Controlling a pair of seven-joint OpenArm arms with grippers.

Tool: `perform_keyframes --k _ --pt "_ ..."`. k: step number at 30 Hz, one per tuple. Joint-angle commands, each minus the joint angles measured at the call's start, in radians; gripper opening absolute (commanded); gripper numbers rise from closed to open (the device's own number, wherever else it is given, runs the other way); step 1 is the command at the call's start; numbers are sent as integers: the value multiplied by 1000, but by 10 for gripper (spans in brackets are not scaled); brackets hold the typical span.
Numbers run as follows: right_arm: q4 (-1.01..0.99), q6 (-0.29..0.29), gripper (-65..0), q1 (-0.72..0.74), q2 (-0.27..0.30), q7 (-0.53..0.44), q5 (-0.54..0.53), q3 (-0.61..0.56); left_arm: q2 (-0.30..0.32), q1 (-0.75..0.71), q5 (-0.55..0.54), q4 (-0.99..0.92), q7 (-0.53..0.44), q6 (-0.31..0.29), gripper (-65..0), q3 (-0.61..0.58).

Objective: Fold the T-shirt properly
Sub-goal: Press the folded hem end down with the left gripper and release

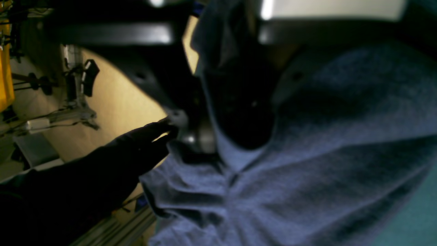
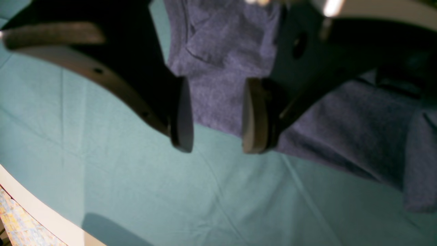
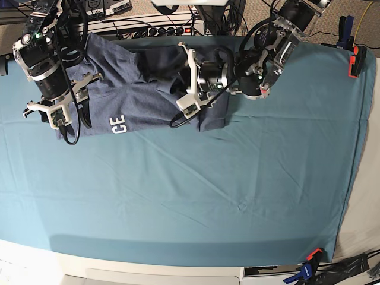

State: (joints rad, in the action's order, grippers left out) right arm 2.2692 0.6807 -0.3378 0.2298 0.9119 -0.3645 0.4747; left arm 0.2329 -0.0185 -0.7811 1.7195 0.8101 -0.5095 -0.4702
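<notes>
The worktop (image 3: 196, 202) lies under a teal cloth (image 3: 178, 196), and the T-shirt (image 3: 142, 101) sits rumpled along its far edge, white letters showing near its front hem. The left arm (image 3: 261, 59) lies low across the shirt's right part, its pincer (image 3: 185, 83) pushed into the folds, and the jaws are nearly shut on a fold of the shirt. The right pincer (image 2: 216, 116) hangs over the shirt's left edge with jaws apart and nothing between them, cloth and shirt visible through the gap.

Teal tablecloth (image 3: 196, 196), orange clamp (image 3: 355, 62), blue clamp (image 3: 304, 271)
</notes>
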Motion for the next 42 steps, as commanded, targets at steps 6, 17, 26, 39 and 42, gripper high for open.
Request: perform_keyframes --k 6,17,26,39,42 --pt "12 -5 -401 5 11 -25 -8 5 -6 14 72 18 -86 44 -332 2" --pt "12 -5 -401 5 11 -24 -8 5 3 19 92 101 23 46 -563 38" --pt "12 -5 -401 5 11 -22 -8 5 84 10 85 220 47 46 -650 168" --pt "12 -5 -401 5 11 -22 -8 5 97 -59 42 220 47 19 -458 204" --pt "12 -5 -402 5 11 -22 -8 5 97 -59 56 220 47 19 -429 204"
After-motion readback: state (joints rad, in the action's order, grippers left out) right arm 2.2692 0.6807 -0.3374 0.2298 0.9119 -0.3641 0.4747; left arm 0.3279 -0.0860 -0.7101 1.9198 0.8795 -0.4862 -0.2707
